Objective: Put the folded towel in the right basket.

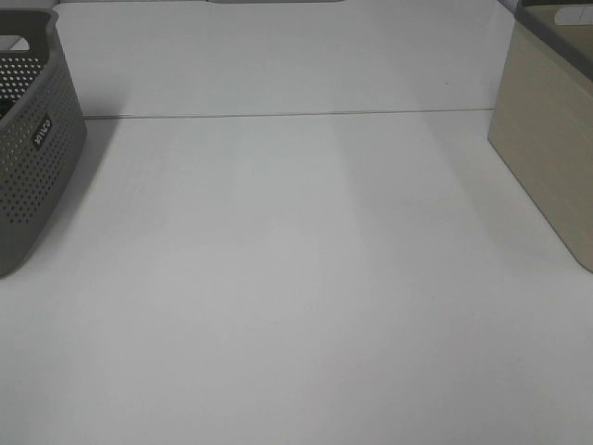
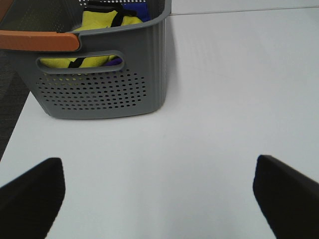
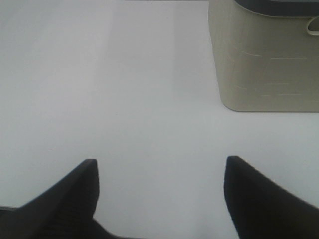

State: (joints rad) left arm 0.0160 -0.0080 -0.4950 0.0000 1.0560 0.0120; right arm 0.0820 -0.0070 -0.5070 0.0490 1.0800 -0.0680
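No folded towel lay on the white worktop [image 1: 296, 278]; only yellow and blue cloth showed inside the grey perforated basket [image 2: 104, 79], w/ an orange handle, just ahead of the left gripper [image 2: 159, 194]. The beige basket [image 3: 264, 59] sat ahead of the right gripper [image 3: 162, 194]. Both jaws stood wide apart, holding nothing. Left arm looked nearer the cloth.

A grey perforated basket [image 1: 32, 139] stands on the white table [image 1: 296, 278] at its left edge. In the left wrist view it holds yellow cloth [image 2: 102, 22] and blue cloth [image 2: 142, 11] (only partly visible), with an orange handle [image 2: 39, 41] on its rim.
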